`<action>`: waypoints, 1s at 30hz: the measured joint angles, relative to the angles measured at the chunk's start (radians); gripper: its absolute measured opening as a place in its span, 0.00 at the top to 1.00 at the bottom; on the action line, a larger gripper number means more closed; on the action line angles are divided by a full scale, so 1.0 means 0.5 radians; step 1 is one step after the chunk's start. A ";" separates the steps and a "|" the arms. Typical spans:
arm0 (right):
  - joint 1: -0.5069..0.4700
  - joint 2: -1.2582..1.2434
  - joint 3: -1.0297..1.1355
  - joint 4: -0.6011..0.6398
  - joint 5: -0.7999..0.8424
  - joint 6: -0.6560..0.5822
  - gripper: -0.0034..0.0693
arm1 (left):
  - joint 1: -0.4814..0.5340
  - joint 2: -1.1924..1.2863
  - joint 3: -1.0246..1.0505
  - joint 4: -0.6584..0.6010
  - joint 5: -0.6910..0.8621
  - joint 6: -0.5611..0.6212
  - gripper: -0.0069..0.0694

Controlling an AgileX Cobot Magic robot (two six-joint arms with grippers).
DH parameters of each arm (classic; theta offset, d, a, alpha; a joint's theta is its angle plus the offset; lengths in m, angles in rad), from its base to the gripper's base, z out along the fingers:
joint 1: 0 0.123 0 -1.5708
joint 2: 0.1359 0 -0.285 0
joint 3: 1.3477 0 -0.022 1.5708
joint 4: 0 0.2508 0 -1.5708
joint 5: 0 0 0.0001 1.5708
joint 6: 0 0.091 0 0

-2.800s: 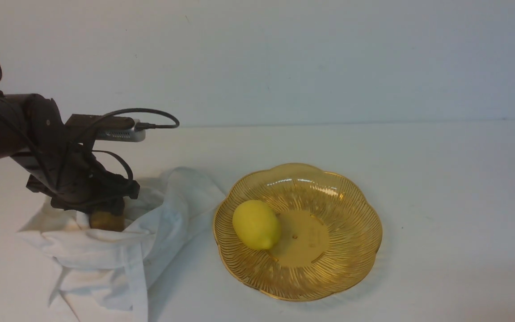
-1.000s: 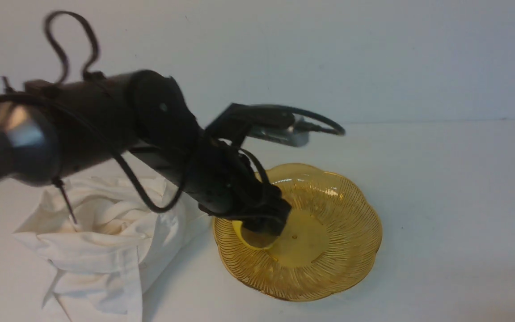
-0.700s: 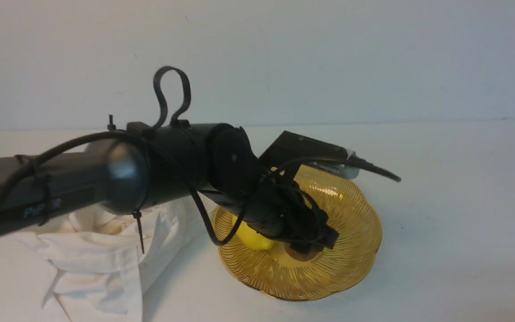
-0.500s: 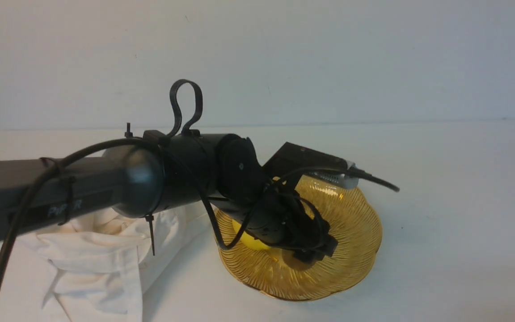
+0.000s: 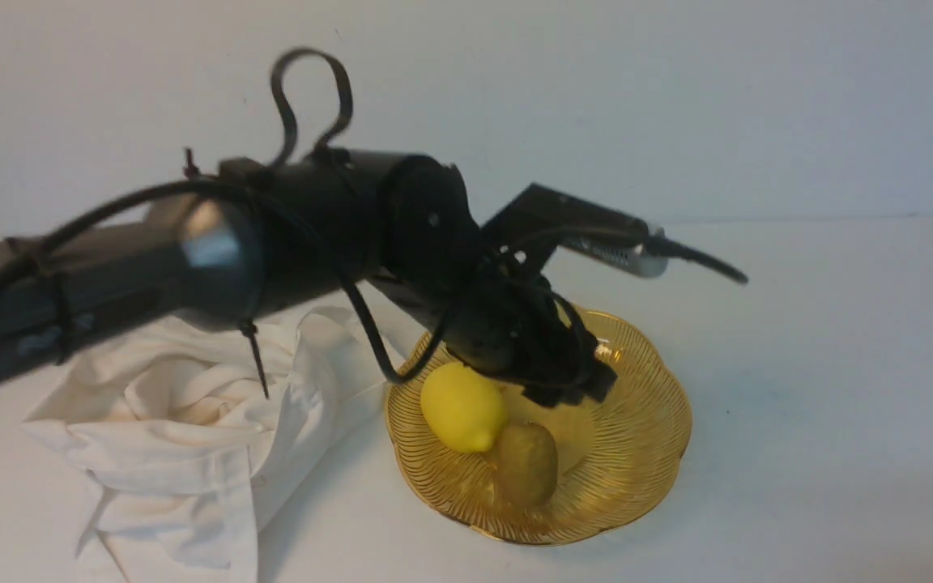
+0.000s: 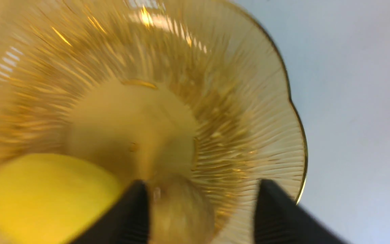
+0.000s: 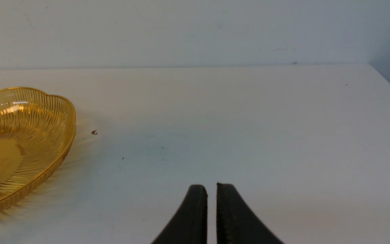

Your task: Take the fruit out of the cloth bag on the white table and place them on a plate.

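The fruit (image 5: pixel 526 463), a brown-olive kiwi, lies on the amber plate (image 5: pixel 654 405) against the yellow lemon (image 5: pixel 462 406). My left gripper (image 5: pixel 568 393) hangs just above them, open and holding nothing. In the left wrist view its fingers (image 6: pixel 137 206) stand wide apart over the plate (image 6: pixel 283 101), with the blurred fruit (image 6: pixel 181 210) below the gap and the lemon (image 6: pixel 49 196) beside it. The crumpled cloth bag (image 5: pixel 191 421) lies on the white table (image 5: pixel 823 364), left of the plate. My right gripper (image 7: pixel 212 186) is shut and empty over bare table, right of the plate (image 7: pixel 46 112); the front view does not show it.
The left arm (image 5: pixel 191 251) stretches across above the bag. A pale wall (image 5: pixel 596 97) stands behind the table. The table's far right corner (image 7: pixel 371 66) shows in the right wrist view.
The left arm carried the fruit from the bag to the plate and set it down beside the lemon. The gripper has let go and risen off the plate.
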 joint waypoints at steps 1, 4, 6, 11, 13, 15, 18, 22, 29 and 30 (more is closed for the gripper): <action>0.000 0.000 0.000 0.000 0.000 0.000 0.90 | 0.010 -0.071 -0.032 0.083 0.049 -0.045 0.64; 0.000 0.000 0.000 0.000 0.000 0.000 0.90 | 0.042 -0.352 -0.067 0.325 0.115 -0.166 0.87; 0.000 0.000 0.000 0.000 0.000 0.000 0.90 | 0.067 -0.567 -0.072 0.452 0.131 -0.253 0.90; 0.000 0.000 0.000 0.011 0.000 0.000 0.90 | 0.099 -1.066 -0.071 0.657 0.151 -0.475 0.92; 0.000 0.000 0.000 0.011 0.000 0.000 0.90 | 0.099 -1.201 -0.053 0.677 0.151 -0.526 0.92; 0.000 0.000 0.000 0.011 0.000 0.000 0.90 | 0.099 -1.407 0.023 0.688 0.140 -0.566 0.92; 0.000 0.000 0.000 0.000 0.000 0.000 0.90 | 0.099 -1.689 0.217 0.749 0.081 -0.680 0.92; 0.000 0.000 0.000 0.000 0.000 0.000 0.90 | 0.099 -1.955 0.456 0.880 -0.024 -0.845 0.92; 0.000 0.000 0.000 0.011 0.000 0.000 0.90 | 0.099 -2.550 0.910 1.022 -0.069 -1.000 0.92; 0.000 0.000 0.000 0.011 0.000 0.000 0.90 | 0.099 -2.597 0.936 1.036 -0.069 -1.000 0.92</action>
